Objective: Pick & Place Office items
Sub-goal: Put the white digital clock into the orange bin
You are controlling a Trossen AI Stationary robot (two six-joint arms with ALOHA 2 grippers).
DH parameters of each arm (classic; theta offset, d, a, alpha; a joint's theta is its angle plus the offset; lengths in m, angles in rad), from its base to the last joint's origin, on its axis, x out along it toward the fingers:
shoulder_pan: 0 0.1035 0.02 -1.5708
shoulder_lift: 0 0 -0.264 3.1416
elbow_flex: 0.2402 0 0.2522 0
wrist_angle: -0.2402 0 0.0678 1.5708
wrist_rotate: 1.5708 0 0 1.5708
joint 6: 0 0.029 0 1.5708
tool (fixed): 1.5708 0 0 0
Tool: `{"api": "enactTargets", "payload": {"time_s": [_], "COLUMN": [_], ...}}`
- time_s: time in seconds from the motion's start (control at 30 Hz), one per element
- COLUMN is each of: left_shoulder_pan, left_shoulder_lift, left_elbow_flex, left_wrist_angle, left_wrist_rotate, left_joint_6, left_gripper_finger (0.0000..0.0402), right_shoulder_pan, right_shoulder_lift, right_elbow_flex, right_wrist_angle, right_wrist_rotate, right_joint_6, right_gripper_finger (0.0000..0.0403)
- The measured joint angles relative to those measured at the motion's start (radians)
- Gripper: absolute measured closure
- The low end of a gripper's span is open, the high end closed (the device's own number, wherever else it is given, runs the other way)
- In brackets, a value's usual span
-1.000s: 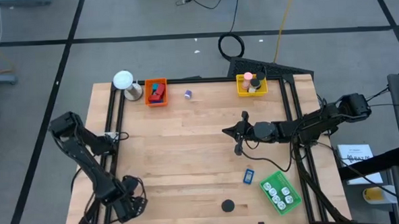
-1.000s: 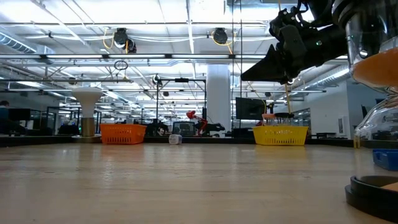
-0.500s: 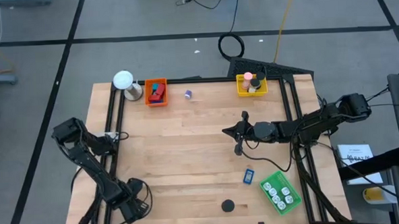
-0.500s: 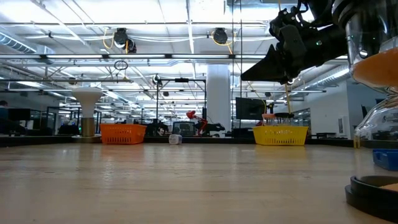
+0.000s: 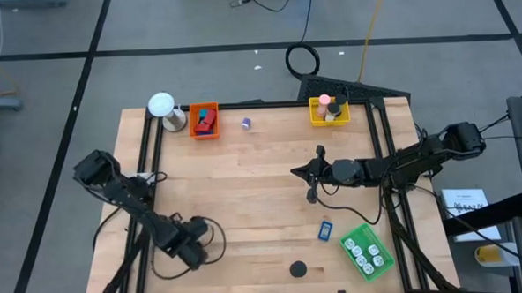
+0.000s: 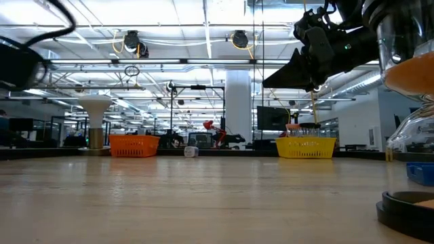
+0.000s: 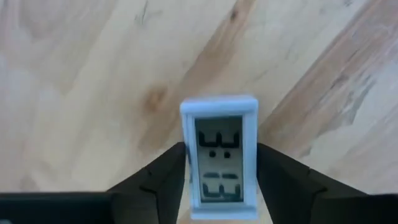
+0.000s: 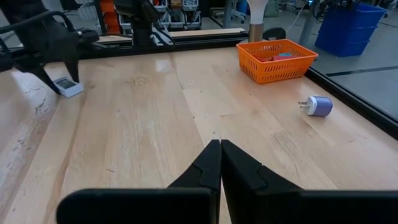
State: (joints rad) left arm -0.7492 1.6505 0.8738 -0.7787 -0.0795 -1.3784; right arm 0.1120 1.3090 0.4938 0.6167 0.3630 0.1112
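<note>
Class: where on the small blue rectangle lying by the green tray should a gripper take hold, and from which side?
Grip the small blue flat rectangle across its two long edges, from straight above: it lies flat on the wooden table, bare wood along both edges.

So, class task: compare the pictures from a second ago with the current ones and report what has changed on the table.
The left gripper has swung from the table's near-left corner inward along the near edge, and now has a black-and-white rectangle between its fingers. The right gripper stayed shut above the table's middle. The orange tray, yellow tray, green tray and black disc have not moved.
</note>
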Motion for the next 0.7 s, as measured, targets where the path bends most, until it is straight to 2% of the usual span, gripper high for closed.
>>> {"api": "enactTargets", "payload": {"time_s": [0.17, 0.33, 0.5, 0.6, 0.7], "left_shoulder_pan": [0.083, 0.143, 0.137, 0.112, 0.089], "left_shoulder_lift": [0.0, 0.0, 0.0, 0.0, 0.0], "left_elbow_flex": [0.0, 0.0, -0.001, -0.001, -0.001], "left_wrist_angle": [0.018, 0.017, 0.01, 0.011, 0.018], "left_wrist_rotate": [0.039, 0.071, 0.069, 0.058, 0.044], "left_joint_6": [0.176, 0.239, 0.226, 0.176, 0.131], "left_gripper_finger": [0.019, 0.0155, 0.0117, 0.0116, 0.0147], "right_shoulder_pan": [0.0, 0.0, 0.0, 0.0, 0.0], "right_shoulder_lift": [0.0, 0.0, 0.0, 0.0, 0.0], "right_elbow_flex": [0.0, 0.0, 0.0, 0.0, 0.0], "right_wrist_angle": [0.0, 0.0, 0.0, 0.0, 0.0], "right_wrist_rotate": [0.0, 0.0, 0.0, 0.0, 0.0], "right_joint_6": [0.0, 0.0, 0.0, 0.0, 0.0], "right_gripper_finger": [0.0399, 0.0399, 0.0399, 0.0399, 0.0399]}}
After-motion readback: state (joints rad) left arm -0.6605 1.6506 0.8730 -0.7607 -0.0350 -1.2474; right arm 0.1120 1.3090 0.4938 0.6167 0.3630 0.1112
